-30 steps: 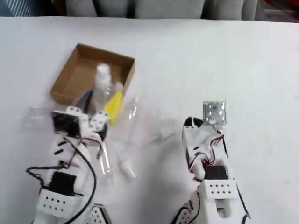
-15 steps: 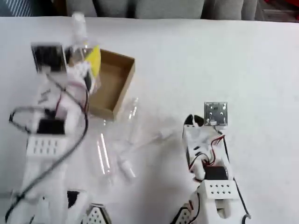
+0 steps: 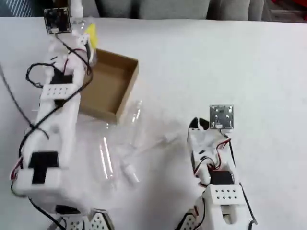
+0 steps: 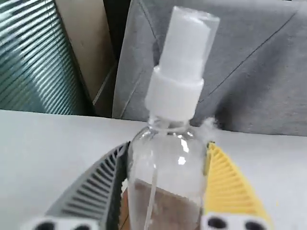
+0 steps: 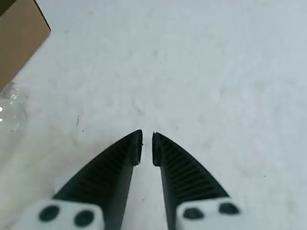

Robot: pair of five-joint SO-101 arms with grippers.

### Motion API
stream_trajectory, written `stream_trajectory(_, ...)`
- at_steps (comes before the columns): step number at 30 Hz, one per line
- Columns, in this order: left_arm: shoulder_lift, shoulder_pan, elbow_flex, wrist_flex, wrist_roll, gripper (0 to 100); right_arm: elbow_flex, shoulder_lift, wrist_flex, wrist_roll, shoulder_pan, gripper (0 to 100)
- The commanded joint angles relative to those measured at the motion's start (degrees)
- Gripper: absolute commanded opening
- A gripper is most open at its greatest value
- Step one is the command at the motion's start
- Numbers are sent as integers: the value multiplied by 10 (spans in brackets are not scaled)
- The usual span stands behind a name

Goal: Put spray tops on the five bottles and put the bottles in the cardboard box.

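Observation:
My left gripper is shut on a clear bottle with a white spray top, held upright between the grey and yellow fingers. In the high view it is held above the far left of the table, past the far left corner of the open cardboard box. The bottle shows there beside the yellow finger. Two clear bottles without tops lie on the table, with loose spray tops close by. My right gripper rests low over bare table, shut and holding nothing.
The right arm sits right of the loose bottles. A box corner and the edge of a clear bottle appear in the right wrist view. White table stretches wide to the right; grey chairs line the far edge.
The left arm has lifted the capped bottle from the box's near side and swung it away to the table's far left, above the box's far corner. The right arm stayed still.

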Motion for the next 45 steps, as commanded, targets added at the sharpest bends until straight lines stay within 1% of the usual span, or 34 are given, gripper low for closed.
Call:
stream_trajectory(1, 65, -15, -39, -122, 7, 24, -2, 0, -14, 0, 1, 19)
stream_trajectory(12, 216, -15, -39, -349, 4, 24, -2, 0, -14, 1, 0, 21)
stream_trajectory(14, 236, -15, -39, -378, 4, 24, -2, 0, -14, 1, 0, 21)
stream_trajectory(22, 266, -25, -40, -407, 3, 24, -2, 0, -15, 1, 0, 21)
stream_trajectory(29, 267, -41, -40, -410, 3, 24, -2, 0, -15, 1, 0, 21)
stream_trajectory(42, 268, -32, -40, -411, 3, 22, -2, 0, -15, 1, 0, 21)
stream_trajectory(45, 278, -29, -40, -433, 3, 22, -2, 0, -15, 1, 0, 21)
